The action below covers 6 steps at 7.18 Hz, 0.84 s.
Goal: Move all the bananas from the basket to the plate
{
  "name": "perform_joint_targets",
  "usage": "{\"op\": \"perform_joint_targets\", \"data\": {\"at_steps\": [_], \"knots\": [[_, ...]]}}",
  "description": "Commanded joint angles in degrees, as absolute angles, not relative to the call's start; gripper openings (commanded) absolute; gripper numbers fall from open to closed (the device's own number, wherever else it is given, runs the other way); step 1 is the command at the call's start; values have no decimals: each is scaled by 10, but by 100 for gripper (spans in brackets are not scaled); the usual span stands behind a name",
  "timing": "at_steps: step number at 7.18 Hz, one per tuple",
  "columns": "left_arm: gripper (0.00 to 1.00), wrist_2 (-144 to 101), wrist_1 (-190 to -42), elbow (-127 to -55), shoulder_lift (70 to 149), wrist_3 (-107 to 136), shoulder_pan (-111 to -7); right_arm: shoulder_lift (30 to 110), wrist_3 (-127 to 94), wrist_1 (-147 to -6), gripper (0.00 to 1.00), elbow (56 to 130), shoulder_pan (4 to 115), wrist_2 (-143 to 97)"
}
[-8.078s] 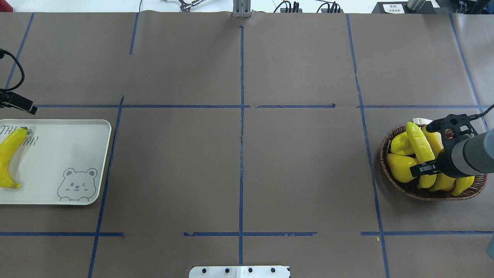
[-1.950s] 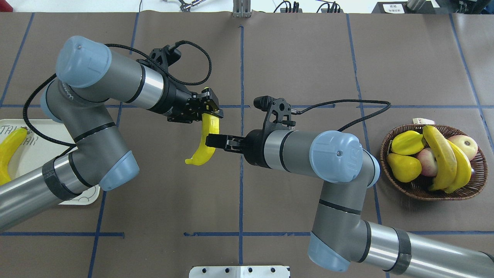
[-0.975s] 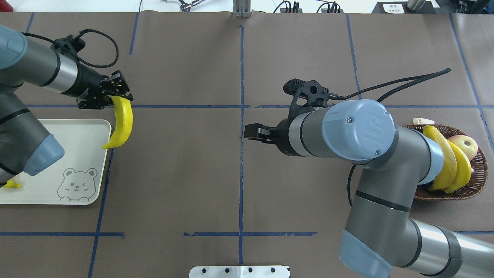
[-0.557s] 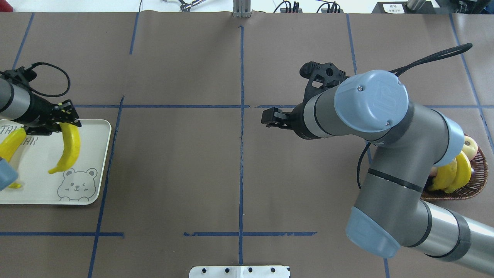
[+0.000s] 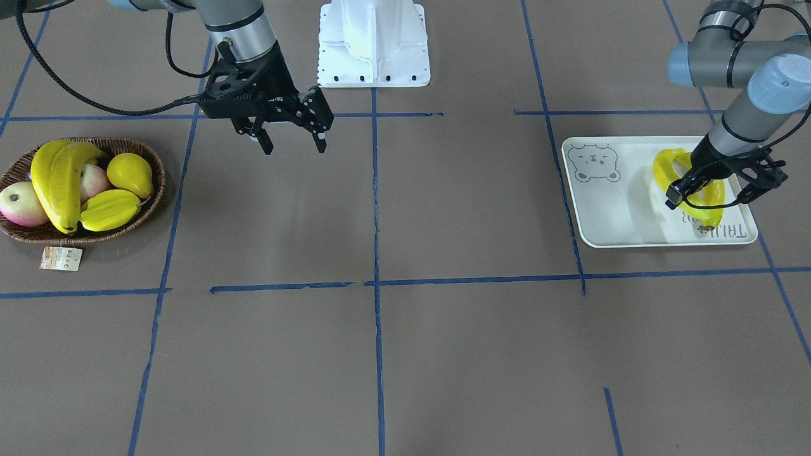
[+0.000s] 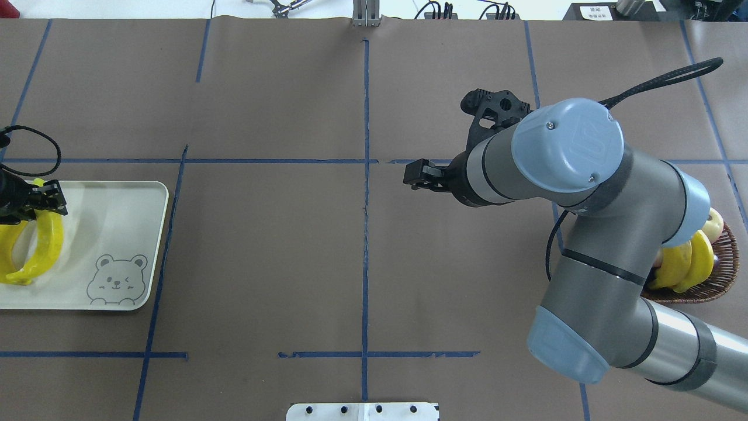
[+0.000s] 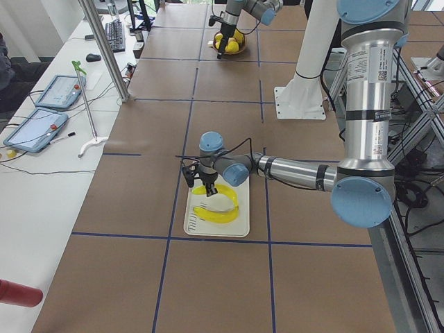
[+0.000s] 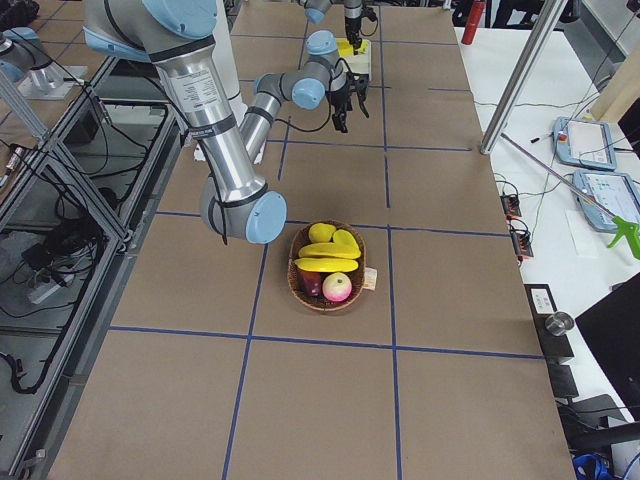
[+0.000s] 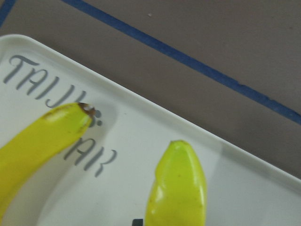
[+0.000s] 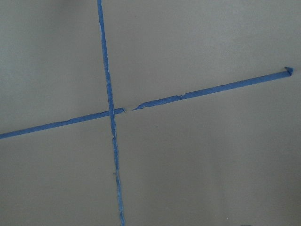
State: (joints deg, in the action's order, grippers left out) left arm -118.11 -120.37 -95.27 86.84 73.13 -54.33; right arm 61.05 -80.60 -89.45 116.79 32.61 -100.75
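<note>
1. Over the plate (image 6: 117,199), my left gripper (image 6: 35,202) holds a banana (image 6: 51,245) low, partly over the other banana (image 6: 7,257). The jaws still clamp it.
2. My right gripper (image 5: 293,149) is spread wide and empty above bare table. Two more bananas (image 5: 60,183) sit in the basket (image 5: 158,183).
3. Released here, the curved fruit might roll off its neighbour toward the rim.
4. Overhead, the frame edge crops my left gripper and my right arm covers most of the basket.

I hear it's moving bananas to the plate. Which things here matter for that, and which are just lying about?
For the job: bananas, two in the basket, two at the plate.
Lying about: pear, starfruit, apples, tag.
</note>
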Motion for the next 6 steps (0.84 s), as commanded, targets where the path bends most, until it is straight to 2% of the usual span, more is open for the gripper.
{"op": "perform_joint_targets", "data": {"at_steps": [1,2,3,6], "knots": [[56,-1179,-1204,-940,873,717,-541,611,-806,-894,100,1166,324,-1007],[92,-1179,-1204,-940,872,675,-543,611,-806,-894,100,1165,324,-1007],[100,-1179,-1204,-940,870,646,-549,609,-804,-894,100,1166,325,-1007],[100,-1228,-1195,-967,872,577,-611,613,-768,-924,100,1169,369,-1063]]}}
